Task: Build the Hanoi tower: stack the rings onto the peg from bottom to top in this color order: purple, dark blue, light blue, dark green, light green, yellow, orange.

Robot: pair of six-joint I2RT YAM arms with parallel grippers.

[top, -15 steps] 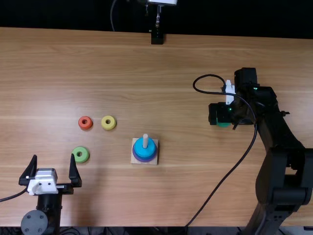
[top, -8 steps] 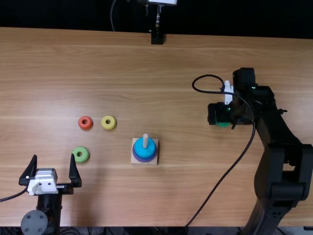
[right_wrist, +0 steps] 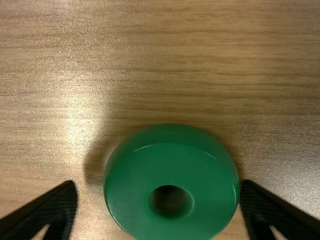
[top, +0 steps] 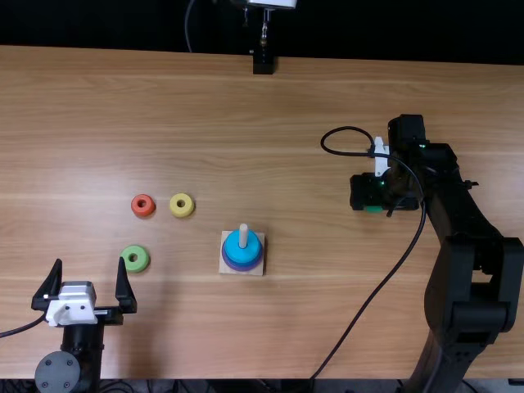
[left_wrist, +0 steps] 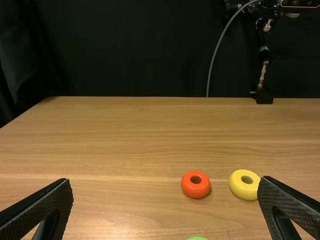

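Note:
The peg (top: 243, 236) rises from a square wooden base with the light blue ring (top: 241, 246) above the dark blue and purple ones. Over the dark green ring (top: 373, 209) at the right is my right gripper (top: 367, 191), pointing down. In the right wrist view the dark green ring (right_wrist: 171, 192) lies between the parted fingers of my right gripper (right_wrist: 157, 183), one fingertip close beside its rim. My left gripper (top: 90, 260) stands open at the near left; in its wrist view, the left gripper (left_wrist: 165, 179) holds nothing. Light green (top: 135, 259), yellow (top: 182, 205) and orange (top: 142, 205) rings lie at the left.
A black cable (top: 372, 304) loops from the right arm down to the table's near edge. At the far edge stands a small black mount (top: 263, 64). The wooden table (top: 196, 115) stretches between the two arms.
The right arm has lowered slightly, and its gripper has begun to close around the dark green ring. The left arm and the stacked rings have kept still.

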